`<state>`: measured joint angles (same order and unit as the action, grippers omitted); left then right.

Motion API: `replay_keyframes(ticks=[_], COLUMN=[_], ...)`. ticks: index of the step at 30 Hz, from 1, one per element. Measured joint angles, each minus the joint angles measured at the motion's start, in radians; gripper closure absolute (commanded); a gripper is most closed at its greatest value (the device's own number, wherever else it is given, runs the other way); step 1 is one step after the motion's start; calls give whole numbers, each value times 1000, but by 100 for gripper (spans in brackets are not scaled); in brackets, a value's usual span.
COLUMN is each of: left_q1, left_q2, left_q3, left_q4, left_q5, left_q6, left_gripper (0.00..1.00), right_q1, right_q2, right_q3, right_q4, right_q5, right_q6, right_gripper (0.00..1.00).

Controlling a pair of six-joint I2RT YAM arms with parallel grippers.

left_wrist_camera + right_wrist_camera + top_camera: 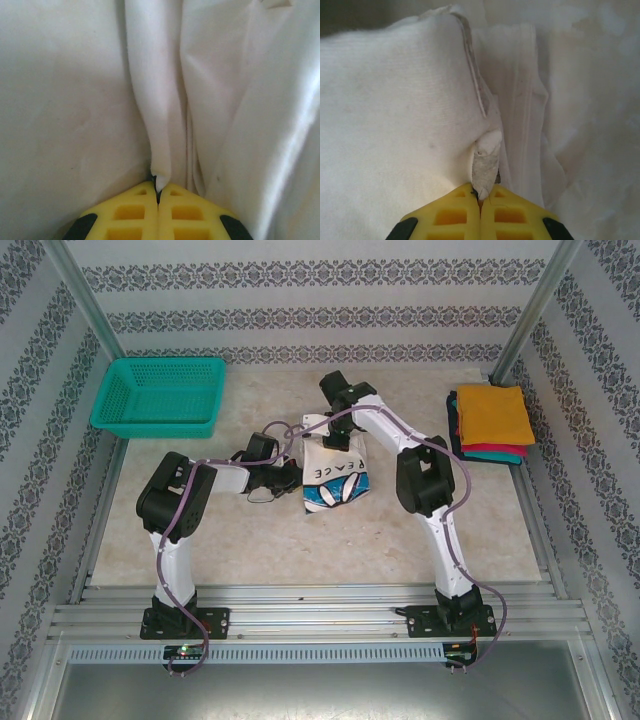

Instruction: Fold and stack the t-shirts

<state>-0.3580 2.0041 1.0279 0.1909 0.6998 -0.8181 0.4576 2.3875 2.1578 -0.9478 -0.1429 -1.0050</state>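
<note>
Beige worktop (300, 550) is carrying the white PEACE t-shirt (335, 482) mid-surface, bunched between both arms. Left claw (158, 194) is pinching a fold of it, closed; right claw (480, 192) is pinching a hemmed edge, closed. Folded shirts (490, 425) are sitting stacked far right.

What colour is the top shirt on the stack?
Top shirt is orange; top external view shows it best.
</note>
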Motion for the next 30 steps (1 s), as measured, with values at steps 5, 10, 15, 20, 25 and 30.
replay_keyframes(ticks=[5,10,15,20,25,30], left_q1=[0,0,0,0,0,-8], left_q2=[0,0,-8,-61,-193,-322], left_q3=[-1,-3,-15,-66,-140,-113], left_q4=[0,1,14,9,-133,-287], left_q5=[0,0,-6,-49,-124,-206], left_q6=[0,0,0,2,6,34], left_gripper=[100,100,99,86,65,51], right_q1=[0,0,0,1,2,2], right_q2=[31,43,44,44,43,35], right_q3=[0,-1,-18,-37,-60,-92], right_q4=[19,47,83,109,150,204], right_q5=[15,23,40,46,51,52], right_q6=[10,23,39,57,67,96], right_gripper=[100,100,100,100,97,69])
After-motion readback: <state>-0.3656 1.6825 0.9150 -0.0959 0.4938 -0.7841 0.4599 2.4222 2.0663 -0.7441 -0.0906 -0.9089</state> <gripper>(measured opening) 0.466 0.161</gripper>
